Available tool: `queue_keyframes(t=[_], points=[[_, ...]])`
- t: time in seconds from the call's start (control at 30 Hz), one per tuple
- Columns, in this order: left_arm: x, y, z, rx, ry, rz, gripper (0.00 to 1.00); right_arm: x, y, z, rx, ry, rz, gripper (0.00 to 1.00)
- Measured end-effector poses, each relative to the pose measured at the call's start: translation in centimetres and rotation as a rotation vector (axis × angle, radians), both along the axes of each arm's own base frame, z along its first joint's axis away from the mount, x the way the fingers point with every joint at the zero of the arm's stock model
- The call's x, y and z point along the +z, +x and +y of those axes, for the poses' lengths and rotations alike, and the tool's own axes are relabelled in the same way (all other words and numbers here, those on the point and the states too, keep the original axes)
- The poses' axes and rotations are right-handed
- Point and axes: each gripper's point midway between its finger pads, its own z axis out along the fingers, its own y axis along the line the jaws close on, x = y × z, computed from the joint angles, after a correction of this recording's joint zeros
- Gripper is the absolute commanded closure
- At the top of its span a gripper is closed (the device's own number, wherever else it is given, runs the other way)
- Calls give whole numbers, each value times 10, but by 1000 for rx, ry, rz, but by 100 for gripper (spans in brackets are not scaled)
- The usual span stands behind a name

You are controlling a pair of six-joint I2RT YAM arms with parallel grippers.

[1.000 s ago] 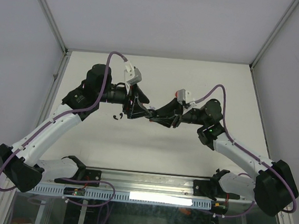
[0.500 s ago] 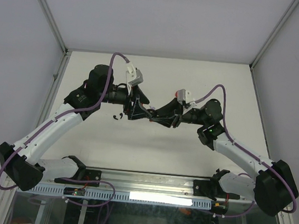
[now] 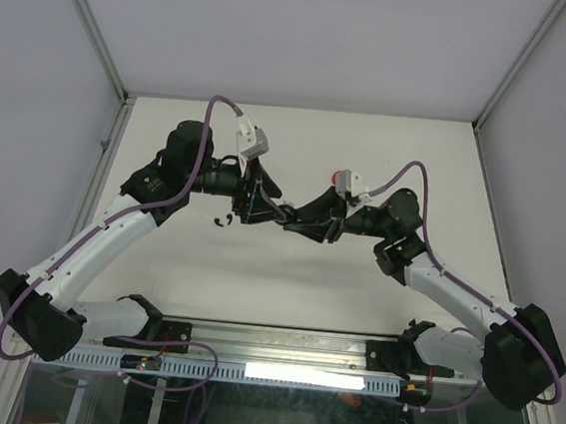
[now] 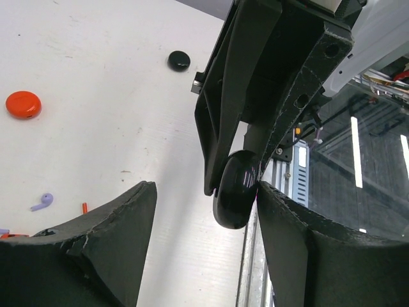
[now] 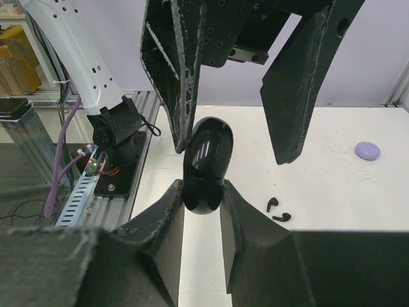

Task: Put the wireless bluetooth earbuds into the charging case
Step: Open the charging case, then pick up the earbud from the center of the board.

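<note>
My right gripper (image 5: 201, 185) is shut on a black charging case (image 5: 206, 153), held edge-on above the table in mid-air. My left gripper (image 4: 204, 185) stands open around the free half of the same case (image 4: 238, 188). One of its fingers (image 4: 284, 217) lies against the case, while the other (image 4: 115, 224) stays well apart. In the top view both grippers meet over the table's middle (image 3: 281, 213). Two black earbuds (image 5: 273, 204) lie on the table below. A lavender earbud (image 4: 42, 202) and a small red one (image 4: 84, 208) lie further off.
A red round case (image 4: 23, 104) and another black round case (image 4: 179, 61) sit on the white table. A lavender case (image 5: 367, 151) lies to the far right in the right wrist view. The metal rail (image 3: 280, 344) with the arm bases runs along the near edge.
The left wrist has rocked slightly and come back. Both grippers stay together at the black case, which the right one still holds.
</note>
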Motion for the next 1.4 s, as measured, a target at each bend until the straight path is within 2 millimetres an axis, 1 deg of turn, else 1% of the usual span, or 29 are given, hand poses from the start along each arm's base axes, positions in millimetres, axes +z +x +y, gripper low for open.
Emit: queue_keyframes(t=[0.3, 0.47, 0.53, 0.57, 0.6, 0.77, 0.9, 0.97, 1.07, 1.13, 1.27, 1.4], points=[[3, 8, 5, 20, -16, 23, 35, -5, -3, -1, 12, -16, -1, 100], [-4, 14, 4, 33, -6, 45, 31, -3, -5, -2, 20, -13, -9, 100], [-5, 15, 5, 39, -4, 50, 27, -3, -5, -2, 19, -12, -9, 100], [-5, 16, 5, 43, -4, 52, 22, -3, -4, -2, 15, -12, -10, 100], [-5, 17, 6, 46, -4, 53, 20, -2, -4, -2, 12, -11, -12, 100], [-5, 28, 11, 123, 9, 42, 12, -4, 4, -3, -38, -7, -21, 100], [-2, 40, 26, 275, 19, 26, 1, -15, 12, -8, -115, -11, -18, 100], [-4, 49, 39, 399, 29, 33, 1, -22, 15, -11, -151, -17, -12, 100], [-14, 59, 55, 545, 51, 73, 1, -34, 21, -15, -205, -28, 2, 100], [-27, 66, 67, 648, 78, 117, 1, -41, 24, -18, -235, -36, 9, 100], [-61, 74, 95, 853, 163, 225, 1, -51, 27, -24, -285, -45, 10, 100], [-92, 76, 119, 1010, 266, 306, 1, -54, 28, -28, -310, -47, 6, 100]])
